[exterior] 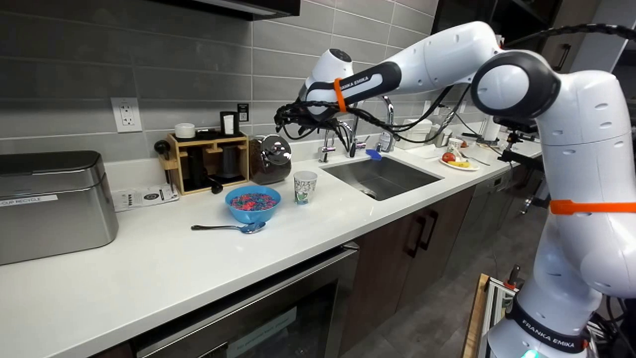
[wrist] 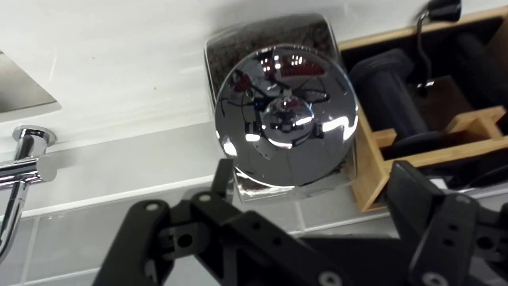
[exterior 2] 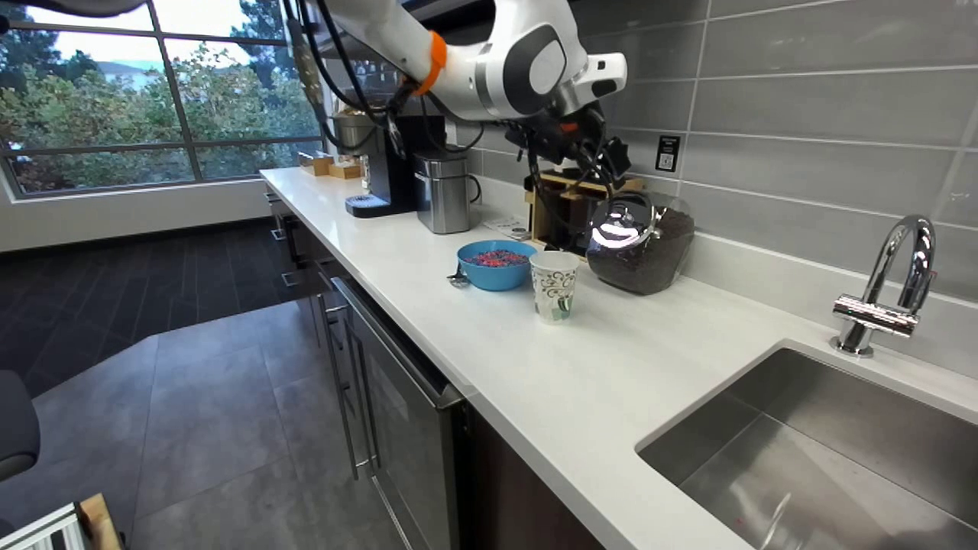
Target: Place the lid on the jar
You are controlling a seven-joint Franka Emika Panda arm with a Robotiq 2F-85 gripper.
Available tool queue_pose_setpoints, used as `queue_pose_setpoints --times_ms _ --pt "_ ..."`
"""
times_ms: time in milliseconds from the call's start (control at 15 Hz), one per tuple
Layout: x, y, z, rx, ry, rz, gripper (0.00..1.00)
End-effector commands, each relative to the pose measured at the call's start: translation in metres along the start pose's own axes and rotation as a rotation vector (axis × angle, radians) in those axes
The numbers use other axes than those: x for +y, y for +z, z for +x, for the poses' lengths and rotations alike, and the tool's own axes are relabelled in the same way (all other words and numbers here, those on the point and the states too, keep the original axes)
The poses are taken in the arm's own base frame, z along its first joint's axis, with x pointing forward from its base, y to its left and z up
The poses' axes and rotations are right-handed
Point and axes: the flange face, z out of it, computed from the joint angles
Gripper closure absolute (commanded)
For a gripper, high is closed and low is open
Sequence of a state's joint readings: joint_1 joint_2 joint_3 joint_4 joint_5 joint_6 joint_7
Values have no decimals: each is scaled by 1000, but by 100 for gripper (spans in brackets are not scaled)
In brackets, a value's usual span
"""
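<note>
Kitchen surface with jar and lid near its rear edge

White surface, backed along the rear edge by a grey tiled wall.
Jar: clear-walled, dark-filled, placed just beside a wooden rack.
Lid: round, mirror-bright, knobbed; seen tilted over the jar's slanted mouth. Whether it is fully seated cannot be told.
Tool: black, carried by a white arm and held above the jar in both exterior views; its fingers are spread wide, with the lid seen beyond them in the wrist view.
Bowl: blue, filled with pink and blue bits, placed between the front and rear edges.
Spoon: laid between bowl and front edge.
Cup: paper, patterned, stood upright near the bowl.
Sink: steel, let into the surface; a chrome tap is mounted between it and the rear edge.
Bin: metal, labelled "RECYCLE", placed toward the rear edge.
</note>
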State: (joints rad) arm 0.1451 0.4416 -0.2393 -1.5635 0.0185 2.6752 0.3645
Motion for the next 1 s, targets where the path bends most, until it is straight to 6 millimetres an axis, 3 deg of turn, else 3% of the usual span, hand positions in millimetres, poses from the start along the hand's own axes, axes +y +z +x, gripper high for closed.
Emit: queue_pose_setpoints --times_ms 0,333,600,667,800,933 --pt "24 -64 -34 -152 -121 -53 0" --pt "60 -144 -74 -397 -238 -80 0" --pt "79 -225 -107 -569 -366 -9 0" --pt "68 -190 -83 -516 -304 -53 0" --pt "75 -223 -93 -544 -344 -33 0" --pt "78 -233 -98 -541 -355 -26 0"
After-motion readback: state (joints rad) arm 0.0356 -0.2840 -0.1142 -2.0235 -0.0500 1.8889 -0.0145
